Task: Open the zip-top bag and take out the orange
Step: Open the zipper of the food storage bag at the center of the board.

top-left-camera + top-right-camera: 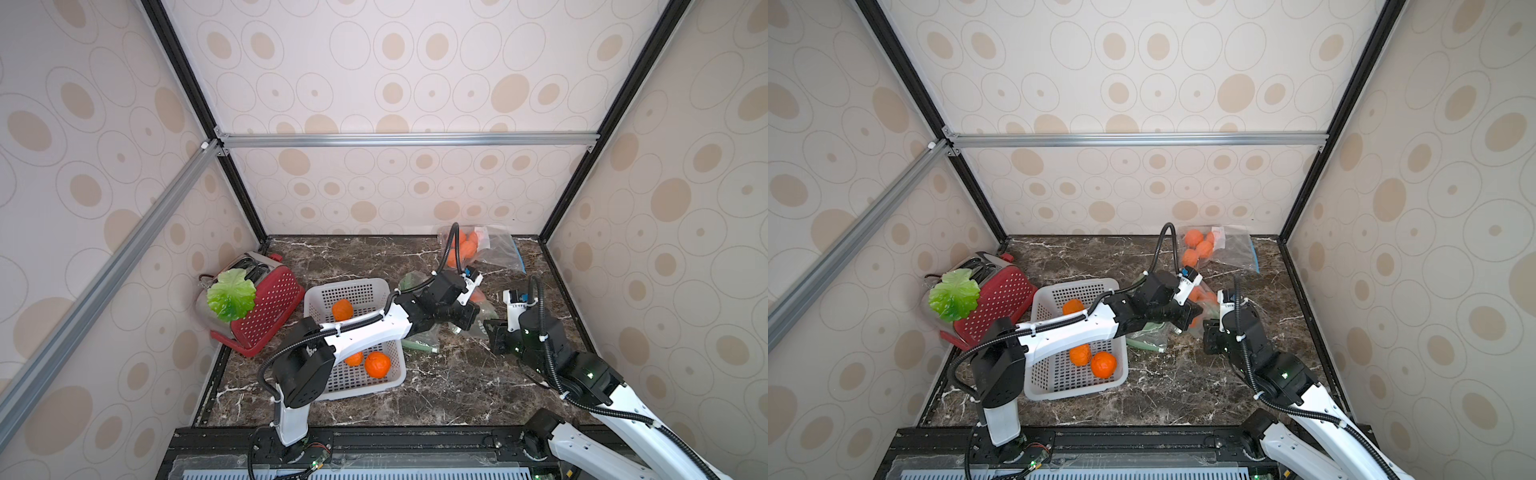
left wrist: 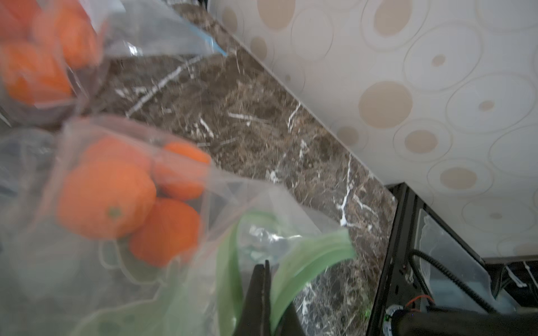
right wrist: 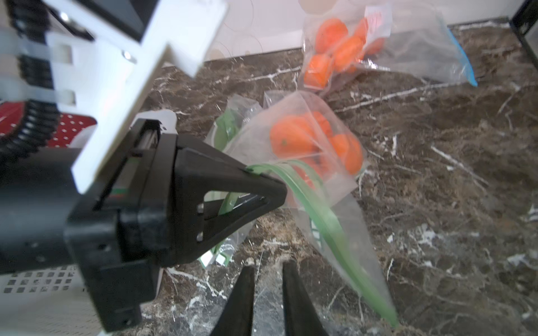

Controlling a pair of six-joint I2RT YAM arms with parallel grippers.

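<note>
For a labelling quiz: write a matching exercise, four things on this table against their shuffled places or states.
1 green-zip bag
2 blue-zip bag
3 white basket
4 lettuce leaf

A on the red toaster
B pinched by the left gripper
C near the back wall, no gripper on it
D holds three loose oranges

Pairs: 1-B, 2-C, 3-D, 4-A
</note>
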